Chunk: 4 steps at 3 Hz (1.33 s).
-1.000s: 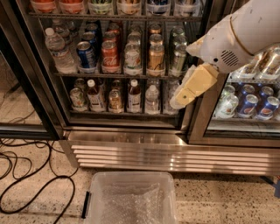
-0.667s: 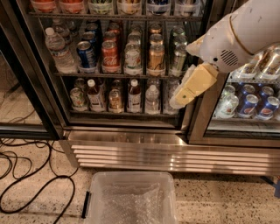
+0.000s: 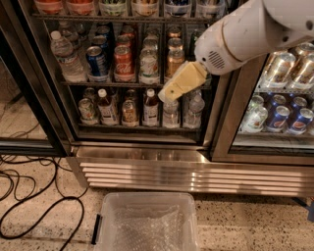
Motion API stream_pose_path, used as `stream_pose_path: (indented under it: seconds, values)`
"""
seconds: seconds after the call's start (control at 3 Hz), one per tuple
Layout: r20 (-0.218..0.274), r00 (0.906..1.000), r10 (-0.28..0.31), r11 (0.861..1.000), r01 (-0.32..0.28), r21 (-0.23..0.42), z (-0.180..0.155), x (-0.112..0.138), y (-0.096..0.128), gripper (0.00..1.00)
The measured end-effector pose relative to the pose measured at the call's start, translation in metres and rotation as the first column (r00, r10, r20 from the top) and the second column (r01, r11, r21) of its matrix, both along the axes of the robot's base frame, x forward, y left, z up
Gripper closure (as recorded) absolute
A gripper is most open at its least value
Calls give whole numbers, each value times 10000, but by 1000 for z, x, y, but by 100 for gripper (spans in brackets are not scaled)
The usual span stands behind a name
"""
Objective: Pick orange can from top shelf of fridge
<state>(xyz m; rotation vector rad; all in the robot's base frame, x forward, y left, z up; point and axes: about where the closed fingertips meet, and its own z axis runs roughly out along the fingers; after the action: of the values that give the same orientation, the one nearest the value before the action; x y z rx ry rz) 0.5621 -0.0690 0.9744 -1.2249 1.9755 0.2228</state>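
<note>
The fridge (image 3: 147, 164) fills the view, with wire racks of drinks above a ribbed steel base. The highest rack in view (image 3: 122, 17) runs along the frame top. On it stand two orange-bodied containers (image 3: 49, 6), cut off by the frame edge; I cannot tell if either is the orange can. My gripper (image 3: 169, 92), cream-coloured on a white arm (image 3: 245, 29), hangs in front of the rack below. It is beside a gold-bronze can (image 3: 175, 55) and right of a red cola can (image 3: 123, 60). It holds nothing that I can see.
A clear plastic bin (image 3: 147, 223) stands on the floor before the fridge base. Black cables (image 3: 34, 206) lie at the left. Bottles line the lowest rack (image 3: 142, 128). The right glass door (image 3: 274, 98) is shut over more cans.
My gripper and arm have moved left and slightly up across the fridge front, from the right door frame to in front of the gold-bronze can's column.
</note>
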Motion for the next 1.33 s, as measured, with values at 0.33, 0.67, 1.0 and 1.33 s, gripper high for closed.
stream_pose_path:
  seconds: [0.33,0.67,1.0,1.33]
  values:
    - [456,9944,-958,9945,937,468,5,31,16,0]
    - [468,9926,-1125,9920,1095,621,9,32,17,0]
    - [693,9922,-1036,9929,991,659,8,33,25,0]
    - [1268,9844,-1222,9885,1092,1046,12,45,46,0]
